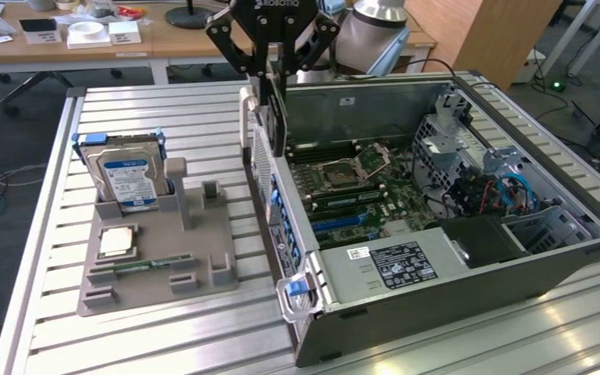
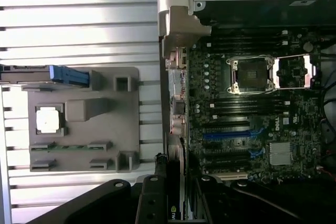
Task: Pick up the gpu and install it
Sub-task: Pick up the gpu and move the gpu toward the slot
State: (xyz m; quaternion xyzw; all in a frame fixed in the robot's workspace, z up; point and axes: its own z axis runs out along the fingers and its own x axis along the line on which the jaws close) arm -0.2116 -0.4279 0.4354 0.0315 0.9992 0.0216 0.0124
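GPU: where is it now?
Exterior view: the gpu hangs edge-on in the gripper, over the computer case's wall nearest the grey tray.

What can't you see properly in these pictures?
1. The gpu: exterior view, seen edge-on, so its flat faces are hidden.
2. The hand: exterior view, its upper part is cut off by the picture's edge.
3. The hard drive: exterior view, the label's writing is too small to read.
4. The motherboard: wrist view, part of it is covered by the hand's dark body.
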